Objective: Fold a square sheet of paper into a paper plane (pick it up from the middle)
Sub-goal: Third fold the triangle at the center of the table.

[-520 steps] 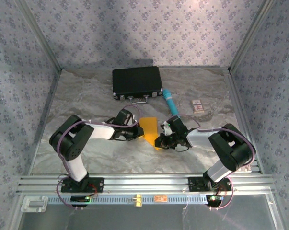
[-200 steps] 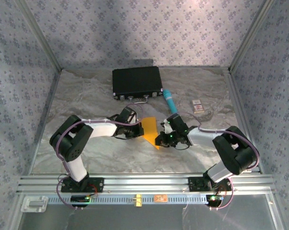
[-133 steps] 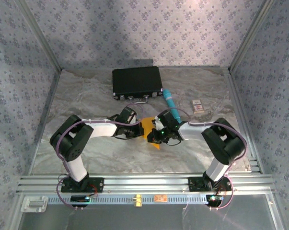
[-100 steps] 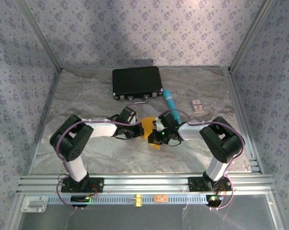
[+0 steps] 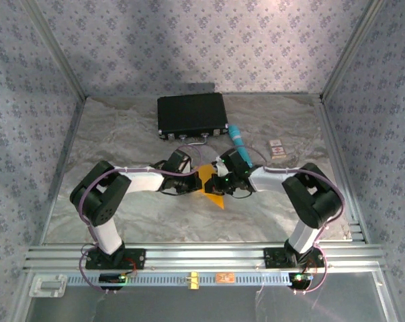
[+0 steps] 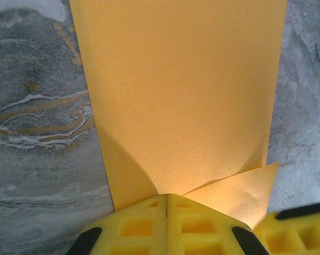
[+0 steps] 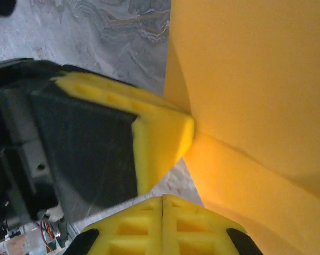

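Yellow foam pads of our left gripper (image 6: 166,211) are pressed together on the near edge of the square sheet of paper (image 6: 181,90). Our right gripper (image 7: 162,212) is likewise closed beside it, though we cannot tell whether it pinches. The sheet sits between both grippers, mid-table (image 5: 121,141), folded into a strip with one small flap. We judge the plane barely begun: no pointed nose yet.

Top view is lit evenly from above, with nothing blown out and no real glare. A paler patch is seen on the far wall (image 5: 189,47), and a dark shadow is thrown just behind the black case (image 5: 192,115). The left wrist shot is kept pretty sharp, with a curved shadow laid across the orange-yellow paper (image 6: 181,95) next to the left gripper's pads (image 6: 138,226). The right wrist shot is softer, and the close-up paper there is blurred and heavily saturated.
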Tool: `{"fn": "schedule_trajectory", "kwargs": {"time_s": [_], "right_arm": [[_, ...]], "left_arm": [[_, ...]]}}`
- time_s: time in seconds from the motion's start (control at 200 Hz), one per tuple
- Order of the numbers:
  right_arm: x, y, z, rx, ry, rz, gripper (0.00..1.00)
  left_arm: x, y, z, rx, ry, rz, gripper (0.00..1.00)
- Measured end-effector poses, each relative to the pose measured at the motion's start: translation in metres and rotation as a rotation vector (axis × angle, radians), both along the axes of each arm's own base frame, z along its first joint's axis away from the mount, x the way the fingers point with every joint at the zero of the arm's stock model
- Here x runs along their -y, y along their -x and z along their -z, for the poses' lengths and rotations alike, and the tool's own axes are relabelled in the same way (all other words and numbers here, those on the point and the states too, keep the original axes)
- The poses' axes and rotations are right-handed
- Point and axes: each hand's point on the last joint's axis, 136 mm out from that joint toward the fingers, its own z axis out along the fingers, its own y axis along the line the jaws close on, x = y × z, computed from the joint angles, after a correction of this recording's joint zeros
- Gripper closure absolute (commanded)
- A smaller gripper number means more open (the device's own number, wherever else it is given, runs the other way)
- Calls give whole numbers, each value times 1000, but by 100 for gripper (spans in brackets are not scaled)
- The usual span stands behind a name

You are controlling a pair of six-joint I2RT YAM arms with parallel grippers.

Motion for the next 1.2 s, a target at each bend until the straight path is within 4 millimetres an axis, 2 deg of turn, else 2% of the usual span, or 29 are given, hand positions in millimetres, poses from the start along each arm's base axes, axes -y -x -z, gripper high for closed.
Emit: {"fn": "schedule_trajectory", "kwargs": {"time_s": [0.15,0.32,0.919,1.199], "right_arm": [[4,5,20,-43,29,1,100],[10,9,19,-28,17,6,99],[58,42,21,-65,28,49,94],[68,56,20,-79,43,46,94]], "left_arm": [[0,0,0,0,1,0,100],[1,1,0,-3,4,5,100],[0,1,1,-10,11,8,100],[1,1,1,-13,15,11,100]]}}
